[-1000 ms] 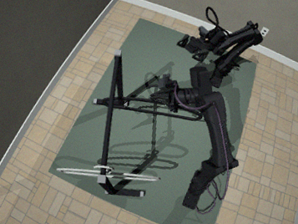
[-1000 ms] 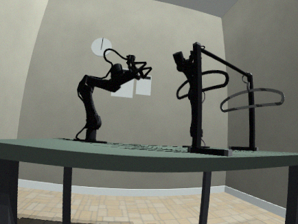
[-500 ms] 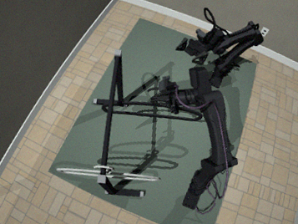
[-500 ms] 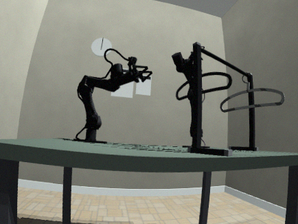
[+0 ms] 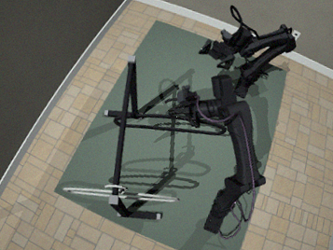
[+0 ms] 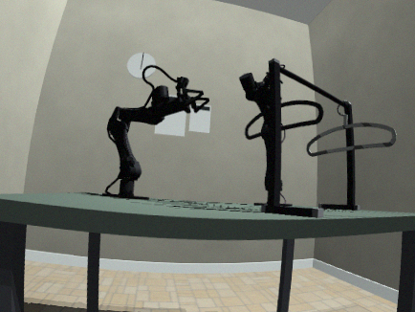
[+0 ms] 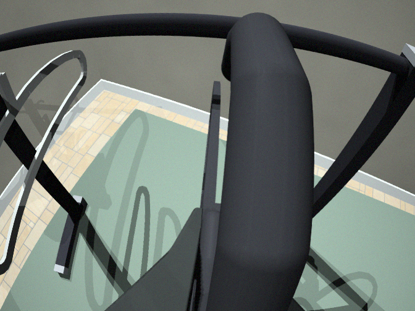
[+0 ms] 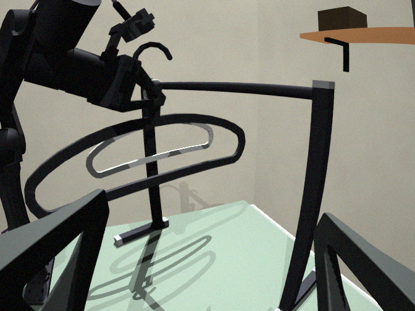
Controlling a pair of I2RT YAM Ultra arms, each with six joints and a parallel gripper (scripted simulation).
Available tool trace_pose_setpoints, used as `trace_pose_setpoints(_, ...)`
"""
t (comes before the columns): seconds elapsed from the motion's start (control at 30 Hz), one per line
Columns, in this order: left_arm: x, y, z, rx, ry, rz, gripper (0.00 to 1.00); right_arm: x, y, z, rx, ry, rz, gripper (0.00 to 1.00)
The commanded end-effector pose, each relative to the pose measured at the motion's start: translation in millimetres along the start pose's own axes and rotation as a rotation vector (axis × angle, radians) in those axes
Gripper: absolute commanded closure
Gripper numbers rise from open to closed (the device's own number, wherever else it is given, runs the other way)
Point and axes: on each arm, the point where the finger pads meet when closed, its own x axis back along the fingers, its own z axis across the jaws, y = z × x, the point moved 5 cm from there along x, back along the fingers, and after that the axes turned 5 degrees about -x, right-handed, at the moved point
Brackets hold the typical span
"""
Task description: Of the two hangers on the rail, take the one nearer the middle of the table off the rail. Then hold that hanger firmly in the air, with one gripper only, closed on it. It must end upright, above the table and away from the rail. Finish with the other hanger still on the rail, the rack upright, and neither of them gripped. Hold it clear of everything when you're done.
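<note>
The black hanger (image 5: 174,125) is held in my left gripper (image 5: 185,104), which is shut on its neck just below the hook. In the right wrist view the hook (image 8: 152,50) stands above the rail (image 8: 234,88) and does not rest on it. The hanger's body (image 6: 282,120) hangs roughly level, and one end reaches under the rail near the rack's far post. Its body fills the left wrist view (image 7: 264,167). The grey hanger (image 5: 121,192) hangs on the rail at the other end (image 6: 351,139). My right gripper (image 5: 215,50) is open and empty, high above the table's far end.
The black rack (image 5: 122,129) stands upright on the green table, its rail running between two posts with foot bars. The left arm (image 5: 240,153) stretches across the table's right side. A wall shelf (image 8: 355,33) shows in the right wrist view.
</note>
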Motion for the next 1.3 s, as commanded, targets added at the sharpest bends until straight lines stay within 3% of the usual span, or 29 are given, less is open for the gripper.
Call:
trace_pose_setpoints(0.0, 6.9, 11.7, 7.2, 0.042, 0.005, -0.034, 1.00, 4.2, 25.1, 6.9, 0.021, 0.013, -0.053, 0.00)
trace_pose_setpoints(1.27, 6.9, 11.7, 7.2, 0.042, 0.005, -0.034, 1.00, 2.2, 17.0, 5.6, 0.015, 0.013, -0.034, 0.00)
